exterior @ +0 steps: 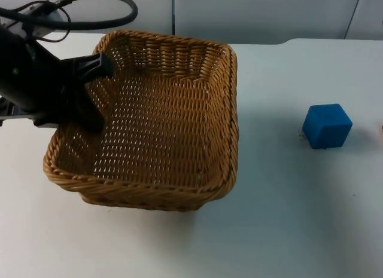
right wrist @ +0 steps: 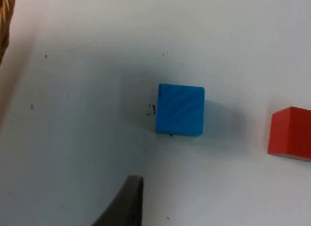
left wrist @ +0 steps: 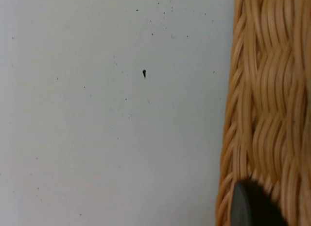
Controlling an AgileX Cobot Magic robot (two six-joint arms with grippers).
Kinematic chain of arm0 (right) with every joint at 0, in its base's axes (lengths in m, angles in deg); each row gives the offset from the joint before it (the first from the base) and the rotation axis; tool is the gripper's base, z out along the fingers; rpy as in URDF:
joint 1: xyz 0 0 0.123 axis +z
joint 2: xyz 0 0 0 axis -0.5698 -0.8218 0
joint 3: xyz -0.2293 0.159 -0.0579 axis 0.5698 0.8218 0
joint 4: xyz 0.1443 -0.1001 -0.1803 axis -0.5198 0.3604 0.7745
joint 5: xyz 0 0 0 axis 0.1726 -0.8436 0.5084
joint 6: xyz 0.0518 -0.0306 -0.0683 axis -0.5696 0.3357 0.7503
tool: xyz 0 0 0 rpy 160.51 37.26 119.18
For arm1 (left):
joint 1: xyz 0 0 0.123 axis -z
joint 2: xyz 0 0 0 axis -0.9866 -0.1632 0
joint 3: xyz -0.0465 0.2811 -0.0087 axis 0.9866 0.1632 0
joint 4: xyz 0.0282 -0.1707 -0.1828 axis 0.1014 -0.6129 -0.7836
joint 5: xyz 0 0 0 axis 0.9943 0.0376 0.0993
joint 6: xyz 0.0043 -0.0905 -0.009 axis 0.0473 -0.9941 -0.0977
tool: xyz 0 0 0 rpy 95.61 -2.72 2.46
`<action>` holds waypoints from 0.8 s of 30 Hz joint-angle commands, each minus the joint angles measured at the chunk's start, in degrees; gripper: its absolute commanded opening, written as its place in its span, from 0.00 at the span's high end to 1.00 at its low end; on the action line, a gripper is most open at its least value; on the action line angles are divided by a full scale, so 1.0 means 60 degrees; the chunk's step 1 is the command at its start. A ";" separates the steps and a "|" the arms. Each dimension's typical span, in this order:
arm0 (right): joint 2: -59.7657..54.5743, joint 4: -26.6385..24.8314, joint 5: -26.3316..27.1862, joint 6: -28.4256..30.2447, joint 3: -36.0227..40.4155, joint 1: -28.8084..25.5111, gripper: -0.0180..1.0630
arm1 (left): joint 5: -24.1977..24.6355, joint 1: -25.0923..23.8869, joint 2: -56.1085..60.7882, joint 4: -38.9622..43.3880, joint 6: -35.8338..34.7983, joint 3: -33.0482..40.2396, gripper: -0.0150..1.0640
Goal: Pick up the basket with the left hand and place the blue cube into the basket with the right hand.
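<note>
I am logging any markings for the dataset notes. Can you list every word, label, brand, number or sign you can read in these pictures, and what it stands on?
None: no readable text stands on any item.
The wicker basket is plain weave.
The blue cube has bare faces.
The red cube has bare faces.
The white table carries only small dark specks, not writing.
The left gripper, at the basket's rim, bears no label.

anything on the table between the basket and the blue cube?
Nothing: bare white table separates the basket from the blue cube in the top view. The right wrist view agrees; a red cube lies beyond the blue one.
</note>
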 commanded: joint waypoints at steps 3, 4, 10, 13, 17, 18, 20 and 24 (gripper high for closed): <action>-0.1281 0.0311 0.0698 -0.0660 -0.0375 0.0084 0.03 | -0.0013 0.0039 0.0131 -0.0431 -0.0081 0.0032 0.99; -0.1508 0.0330 0.0941 -0.0684 -0.0390 0.0084 0.03 | -0.0013 0.0039 0.0131 -0.0452 -0.0081 0.0032 0.99; -0.2696 0.0171 0.1689 -0.0748 -0.0390 0.0084 0.03 | -0.0093 0.0039 0.0131 -0.0498 -0.0081 0.0032 0.99; -0.3082 0.0000 0.1810 -0.0748 -0.0390 0.0084 0.03 | -0.0134 0.0039 0.0131 -0.0565 -0.0081 0.0032 0.99; -0.3646 -0.0114 0.2322 -0.0748 -0.0390 0.0084 0.03 | -0.0135 0.0039 0.0131 -0.0620 -0.0081 0.0032 0.99; -0.3791 -0.0253 0.2420 -0.0748 -0.0390 0.0084 0.03 | -0.0135 0.0039 0.0131 -0.0620 -0.0081 0.0032 0.99; -0.3927 -0.0299 0.2542 -0.0748 -0.0390 0.0084 0.03 | -0.0135 0.0039 0.0131 -0.0620 -0.0081 0.0032 0.99; -0.4458 -0.0520 0.2993 -0.0748 -0.0390 0.0084 0.03 | -0.0135 0.0039 0.0131 -0.0620 -0.0081 0.0032 0.99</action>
